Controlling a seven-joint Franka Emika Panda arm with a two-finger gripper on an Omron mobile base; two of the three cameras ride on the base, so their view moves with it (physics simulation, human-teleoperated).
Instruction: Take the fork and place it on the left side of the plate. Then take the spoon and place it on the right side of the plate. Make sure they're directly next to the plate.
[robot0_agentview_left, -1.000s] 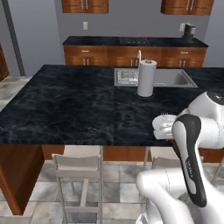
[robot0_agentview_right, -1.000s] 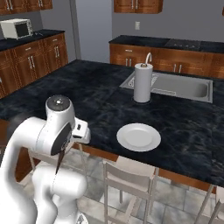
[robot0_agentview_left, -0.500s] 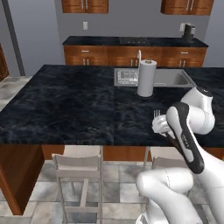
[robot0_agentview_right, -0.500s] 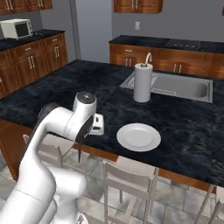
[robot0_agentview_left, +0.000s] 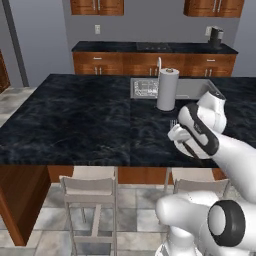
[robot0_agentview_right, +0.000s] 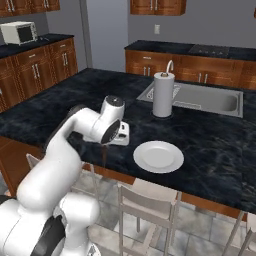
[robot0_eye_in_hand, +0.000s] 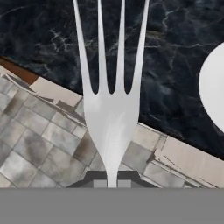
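My gripper (robot0_eye_in_hand: 112, 178) is shut on the fork (robot0_eye_in_hand: 111, 109), whose silver tines fan up the middle of the hand view. From the right base view, the gripper (robot0_agentview_right: 111, 141) hangs over the island's front edge, just left of the white plate (robot0_agentview_right: 158, 156), with the fork's dark handle (robot0_agentview_right: 103, 154) pointing down. The left base view shows the fork's tines (robot0_agentview_left: 173, 123) sticking up beside the gripper (robot0_agentview_left: 182, 138). An edge of the plate (robot0_eye_in_hand: 214, 85) sits at the right of the hand view. The spoon is out of view.
A paper towel roll (robot0_agentview_right: 163, 94) stands behind the plate, beside the sink (robot0_agentview_right: 202, 98). Bar stools (robot0_agentview_right: 145, 200) (robot0_agentview_left: 92, 187) are tucked under the island's front edge. The dark counter (robot0_agentview_left: 85, 117) stretches wide to the left.
The arm has swung the fork from beyond the island's front edge in over the counter, closer to the plate's left side. The jaws stayed shut on it.
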